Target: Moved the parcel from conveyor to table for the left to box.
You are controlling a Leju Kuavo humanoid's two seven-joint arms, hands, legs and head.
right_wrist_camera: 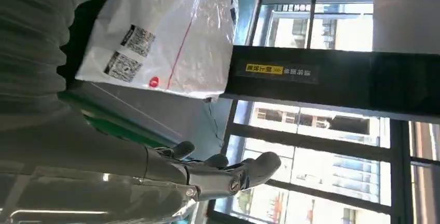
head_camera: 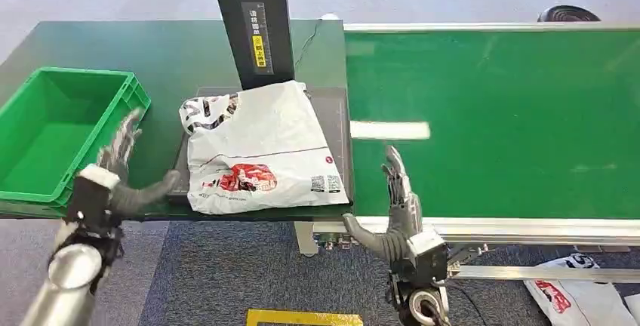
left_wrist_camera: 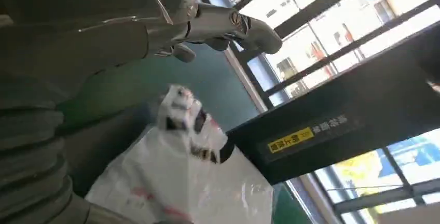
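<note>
The white plastic mailer parcel (head_camera: 260, 147) with red and black print lies flat on a dark grey square pad (head_camera: 336, 126) on the dark green counter (head_camera: 151, 50), its far edge touching the base of a black upright post (head_camera: 253, 24) that carries a yellow label. It sits between the green plastic crate (head_camera: 56, 133) at the counter's left end and the green conveyor belt (head_camera: 498, 115) on the right.

The left hand (head_camera: 121, 171) hovers between the crate and the parcel, fingers spread wide and raised, thumb pointing toward the parcel's near corner; it holds nothing. The right hand (head_camera: 396, 213) stands upright over the near edge of the belt, just beside the pad, fingers straight and apart, thumb stretched toward the parcel, also holding nothing.

Another white printed bag (head_camera: 577, 292) lies on the grey floor under the conveyor.
</note>
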